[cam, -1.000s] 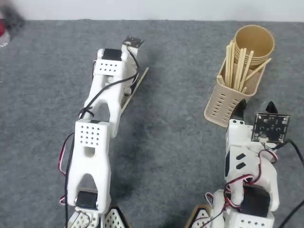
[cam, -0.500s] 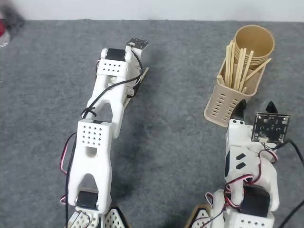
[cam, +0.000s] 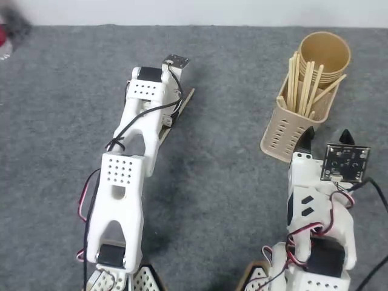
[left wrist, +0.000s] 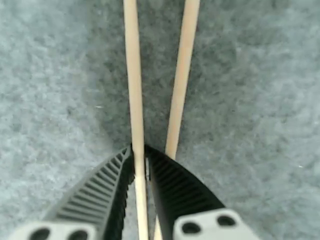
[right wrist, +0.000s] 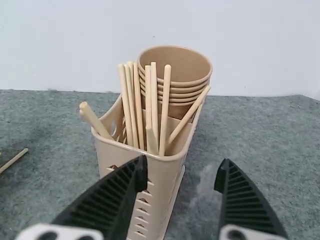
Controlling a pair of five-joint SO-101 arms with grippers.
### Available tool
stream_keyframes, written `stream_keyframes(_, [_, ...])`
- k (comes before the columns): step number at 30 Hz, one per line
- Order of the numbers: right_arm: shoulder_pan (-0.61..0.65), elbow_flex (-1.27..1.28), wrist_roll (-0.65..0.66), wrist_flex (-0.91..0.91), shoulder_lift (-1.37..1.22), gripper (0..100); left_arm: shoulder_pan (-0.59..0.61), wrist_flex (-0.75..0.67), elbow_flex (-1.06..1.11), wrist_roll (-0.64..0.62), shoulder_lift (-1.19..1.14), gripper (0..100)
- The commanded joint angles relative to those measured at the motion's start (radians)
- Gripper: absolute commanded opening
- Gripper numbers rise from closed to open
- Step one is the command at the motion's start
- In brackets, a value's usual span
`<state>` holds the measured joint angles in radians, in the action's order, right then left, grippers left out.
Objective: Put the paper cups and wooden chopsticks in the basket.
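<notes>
left claw (left wrist: 139,150) has nudged right, clamped on one chopstick (left wrist: 131,70) running lengthwise out from it; basket (cam: 280,134) sits well off right, nearer the wide-open right claw (right wrist: 183,167).

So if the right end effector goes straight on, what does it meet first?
Probably the near wall of the basket, which stands straight ahead of the open right end effector; how far off is unclear.

Your left claw (left wrist: 139,150), black ribbed plastic: jaws pinched tight on one pale round wooden chopstick (left wrist: 132,75), which runs straight out ahead of the tips.
Second matching chopstick (left wrist: 182,75): just beside the first, passing under one jaw, outside your grip.
Grey fuzzy mat (left wrist: 260,100): beneath the claw.
</notes>
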<state>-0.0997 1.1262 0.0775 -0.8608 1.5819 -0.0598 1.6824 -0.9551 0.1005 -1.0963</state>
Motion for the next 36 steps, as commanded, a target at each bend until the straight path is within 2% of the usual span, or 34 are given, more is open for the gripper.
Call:
stream_keyframes(1, [0.007, -0.005, -0.011, 0.015, -0.008, 22.3, -0.008, 0.031, -0.087, 0.002, -0.023, 1])
stream_keyframes(12, [0.007, -0.005, -0.011, 0.016, -0.008, 22.3, -0.008, 0.072, -0.191, 0.0, -0.049, 2])
stream_keyframes(30, [0.007, -0.005, -0.011, 0.018, -0.008, 22.3, -0.081, 0.074, -0.147, 0.0, -0.049, 1])
stream_keyframes(34, [0.007, -0.005, -0.011, 0.019, -0.008, 22.3, -0.083, 0.074, -0.163, -0.054, -0.049, 2])
stream_keyframes(36, [0.007, -0.005, -0.011, 0.019, -0.008, 22.3, -0.083, 0.074, -0.17, -0.064, -0.048, 6])
